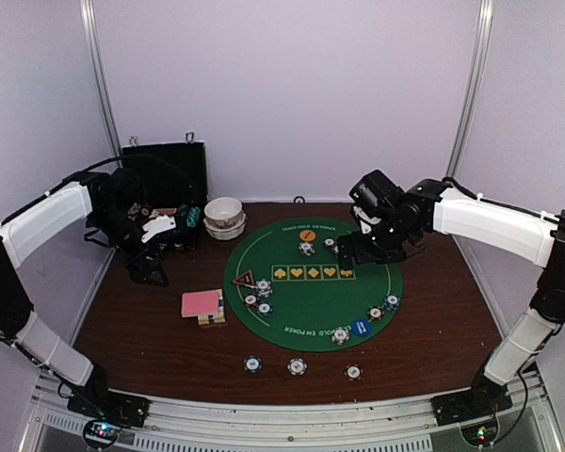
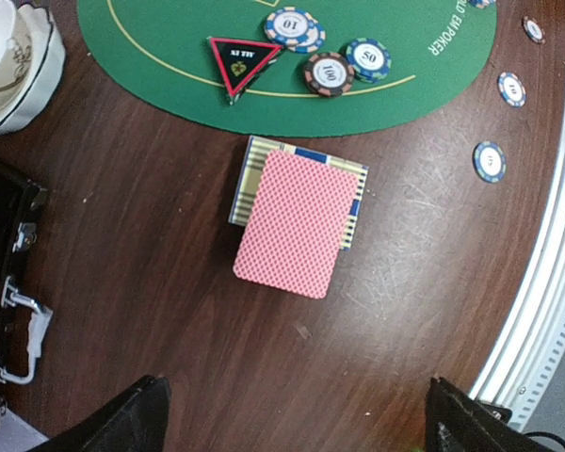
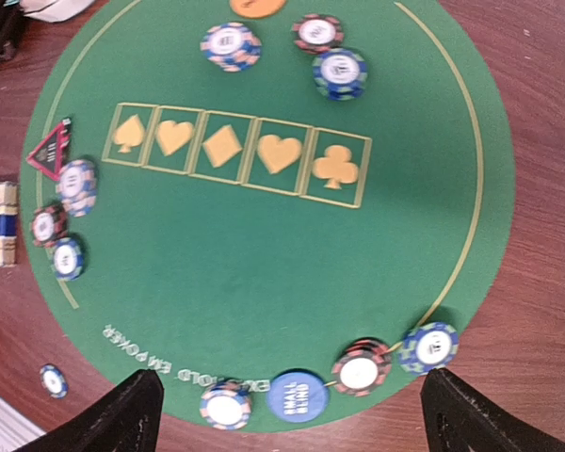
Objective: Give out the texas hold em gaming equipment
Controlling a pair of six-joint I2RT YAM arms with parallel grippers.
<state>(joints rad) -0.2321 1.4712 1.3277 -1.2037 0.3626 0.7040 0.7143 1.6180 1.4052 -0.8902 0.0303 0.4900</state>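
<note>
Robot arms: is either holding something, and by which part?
Nothing. The left tool and the right tool both hang open, empty.

White-shelled arms [image 1: 47,221], black joints [image 1: 0,282], black cables [image 1: 102,166]

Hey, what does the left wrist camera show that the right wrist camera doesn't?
Only the left wrist: the metal latches of the black case, and the whole pink back of the card deck. Only the right wrist: the five suit boxes, the blue small-blind button, the edge of the orange button. Both: the green mat, the red triangle marker, the three chips beside it.
</note>
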